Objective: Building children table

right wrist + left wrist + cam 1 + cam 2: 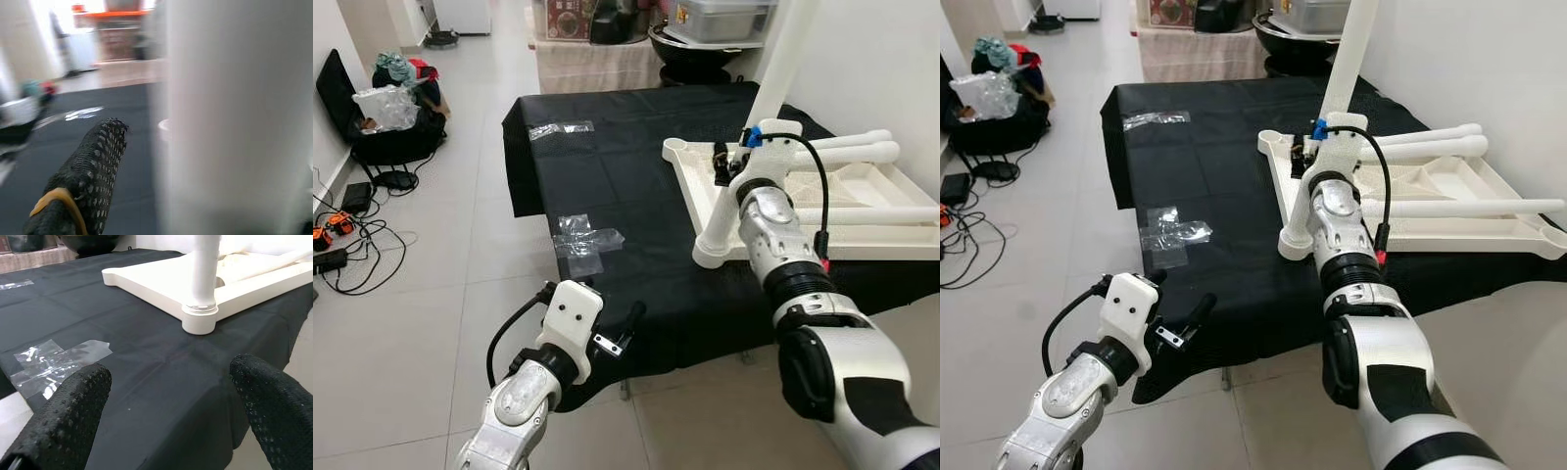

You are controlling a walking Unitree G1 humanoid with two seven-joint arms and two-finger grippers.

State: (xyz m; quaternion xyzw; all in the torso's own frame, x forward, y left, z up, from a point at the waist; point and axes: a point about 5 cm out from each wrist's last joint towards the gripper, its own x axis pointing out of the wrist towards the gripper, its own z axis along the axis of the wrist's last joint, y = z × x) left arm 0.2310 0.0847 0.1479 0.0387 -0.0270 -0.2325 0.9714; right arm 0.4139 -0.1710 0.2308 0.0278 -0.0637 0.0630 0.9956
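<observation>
The white children's table (862, 191) lies upside down on a black cloth (617, 186). One white leg (785, 54) stands upright in its near left corner socket (199, 316). My right gripper (724, 162) is open at this leg partway up; in the right wrist view the leg (230, 122) runs right beside a black finger (93, 166). Three more white legs (862, 147) lie across the tabletop's underside. My left gripper (623, 331) hovers open at the cloth's front edge, its fingers (63, 421) wide apart and holding nothing, facing the socketed corner.
Crumpled clear tape (587, 240) sticks to the cloth near the front, with another strip (560, 127) further back. Bags (396, 108) and cables (352, 245) lie on the tiled floor at the left. A dark bowl and shelf (695, 49) stand behind. A white wall is at the right.
</observation>
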